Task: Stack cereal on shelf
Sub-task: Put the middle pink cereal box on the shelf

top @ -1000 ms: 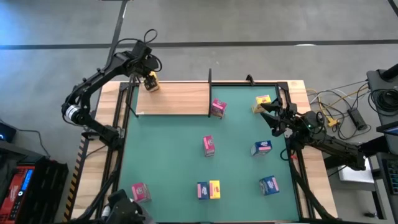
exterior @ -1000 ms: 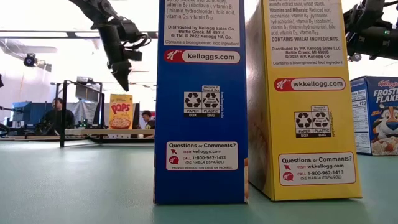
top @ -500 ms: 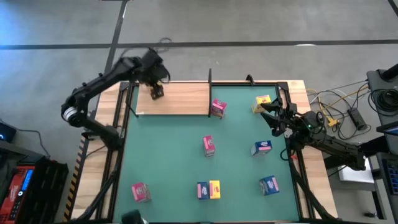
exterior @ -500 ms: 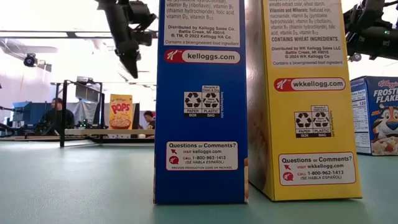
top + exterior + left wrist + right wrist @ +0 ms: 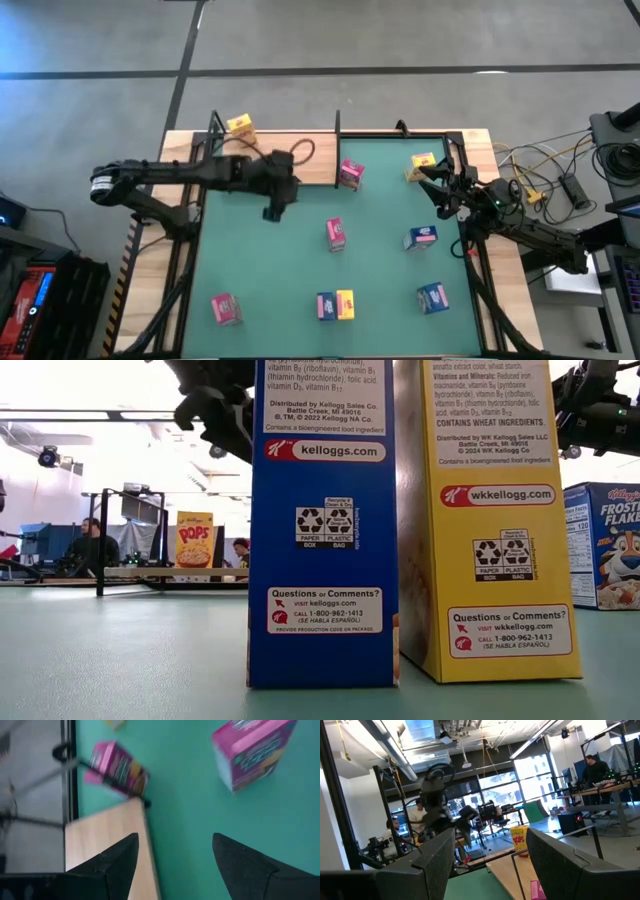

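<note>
Low view: blue cereal box (image 5: 322, 520) hides shelf.

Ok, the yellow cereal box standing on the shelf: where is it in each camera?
High view: yellow box at the left end of the shelf, on the edge away from the mat.
Low view: yellow box far off at left, on the shelf.
Left wrist view: not in it; the shelf shows.
Right wrist view: yellow box mid-picture, on the shelf.
Shared landmark: the shelf.

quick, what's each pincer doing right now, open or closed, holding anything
Left pincer: open, empty, over the green mat by the shelf.
Right pincer: open, empty.
</note>
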Robot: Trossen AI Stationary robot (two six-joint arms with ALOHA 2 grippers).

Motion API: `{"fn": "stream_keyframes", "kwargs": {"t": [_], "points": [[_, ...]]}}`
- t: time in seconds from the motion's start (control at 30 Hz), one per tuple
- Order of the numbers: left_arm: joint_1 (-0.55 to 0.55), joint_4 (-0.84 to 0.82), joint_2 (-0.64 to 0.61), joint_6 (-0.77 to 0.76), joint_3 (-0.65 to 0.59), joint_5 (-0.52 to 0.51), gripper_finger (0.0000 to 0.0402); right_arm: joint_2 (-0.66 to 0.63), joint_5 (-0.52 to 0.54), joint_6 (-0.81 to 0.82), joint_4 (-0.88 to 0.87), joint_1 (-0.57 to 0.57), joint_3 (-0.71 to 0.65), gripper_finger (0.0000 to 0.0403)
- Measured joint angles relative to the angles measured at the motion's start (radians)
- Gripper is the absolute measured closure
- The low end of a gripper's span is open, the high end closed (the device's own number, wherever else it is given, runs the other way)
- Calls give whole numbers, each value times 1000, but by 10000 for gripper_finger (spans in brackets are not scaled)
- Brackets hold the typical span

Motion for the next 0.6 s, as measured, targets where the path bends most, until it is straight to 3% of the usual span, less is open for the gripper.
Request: {"fn": "stream_keyframes", "kwargs": {"t": [0.13,0.23,0.33,0.6], "points": [[-48,157,31,63,-59,12,164,0,0,0,0,0,0,167],[-58,247,65,75,-64,91,164,0,0,0,0,0,0,167],[-61,278,96,87,-64,146,164,0,0,0,0,0,0,167],[-93,316,158,59,-64,155,164,0,0,0,0,0,0,167]]}}
